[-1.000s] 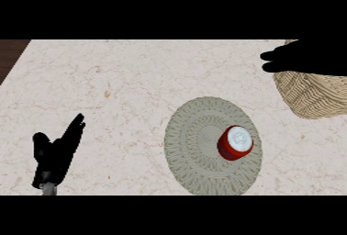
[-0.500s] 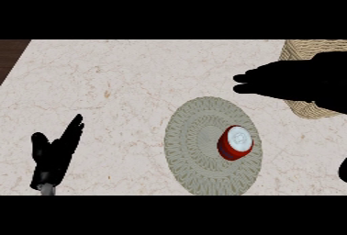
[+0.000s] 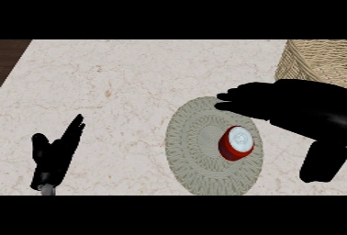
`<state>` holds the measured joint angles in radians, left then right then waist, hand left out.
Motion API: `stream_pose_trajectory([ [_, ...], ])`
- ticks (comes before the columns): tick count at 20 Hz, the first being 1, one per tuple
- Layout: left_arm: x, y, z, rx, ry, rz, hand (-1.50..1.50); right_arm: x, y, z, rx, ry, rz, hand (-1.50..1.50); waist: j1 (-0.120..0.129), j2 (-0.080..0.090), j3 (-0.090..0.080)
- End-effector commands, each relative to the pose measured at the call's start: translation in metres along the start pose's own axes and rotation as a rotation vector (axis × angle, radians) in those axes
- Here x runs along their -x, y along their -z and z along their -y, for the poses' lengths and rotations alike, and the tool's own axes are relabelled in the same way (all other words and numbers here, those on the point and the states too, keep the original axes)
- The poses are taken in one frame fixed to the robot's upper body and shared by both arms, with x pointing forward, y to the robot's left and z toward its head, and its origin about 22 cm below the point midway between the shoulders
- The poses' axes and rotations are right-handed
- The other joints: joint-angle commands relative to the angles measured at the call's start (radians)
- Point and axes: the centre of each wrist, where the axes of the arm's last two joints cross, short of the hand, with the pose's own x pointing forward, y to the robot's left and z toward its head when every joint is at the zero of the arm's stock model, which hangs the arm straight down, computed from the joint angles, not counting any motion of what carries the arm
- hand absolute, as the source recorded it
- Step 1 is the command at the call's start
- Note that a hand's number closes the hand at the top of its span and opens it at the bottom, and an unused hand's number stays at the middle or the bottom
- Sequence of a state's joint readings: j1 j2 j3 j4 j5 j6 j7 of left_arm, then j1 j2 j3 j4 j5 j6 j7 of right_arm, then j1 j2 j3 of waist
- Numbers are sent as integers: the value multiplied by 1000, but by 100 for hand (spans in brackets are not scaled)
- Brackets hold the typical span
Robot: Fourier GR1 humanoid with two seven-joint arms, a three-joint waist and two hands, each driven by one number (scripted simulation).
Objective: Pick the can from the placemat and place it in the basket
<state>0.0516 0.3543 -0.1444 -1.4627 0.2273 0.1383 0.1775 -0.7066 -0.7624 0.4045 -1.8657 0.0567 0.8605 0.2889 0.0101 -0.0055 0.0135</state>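
Nearest me, low at the view's left, my black left hand rests open with fingers pointing up, well apart from everything that matters here.

Further in sits the round, grey-green woven placemat, and on its right half the short red can with a pale silvery top. It stands upright, so its long axis runs toward my eye and I see mostly the lid; any grasp has to come at its sides.

My black right hand is plainly the nearer one. It hovers open, fingers stretched out flat and pointing left, their tips over the placemat's far edge. The can lies just on the near side of those fingers and below them, while the thumb hangs down to the can's right, well clear of it. I judge that the hand must drop and draw slightly toward me so fingers and thumb bracket the can.

Beyond it, at the far right, the tan wicker basket waits.
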Motion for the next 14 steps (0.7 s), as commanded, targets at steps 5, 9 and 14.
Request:
stream_pose_trajectory([
  [5, 45, -14, 7, 11, -11, -199, 0, 14, 18, -27, -18, -10, -12, -150, 6, 13, -12],
  [9, 28, -8, 5, 8, -13, -180, 0, 20, 25, -48, -18, -6, 7, -150, 1, 10, -12],
  [14, 29, -9, 16, -3, -2, -173, 0, 28, 36, -68, 11, -5, 3, -150, -1, 9, -13],
])
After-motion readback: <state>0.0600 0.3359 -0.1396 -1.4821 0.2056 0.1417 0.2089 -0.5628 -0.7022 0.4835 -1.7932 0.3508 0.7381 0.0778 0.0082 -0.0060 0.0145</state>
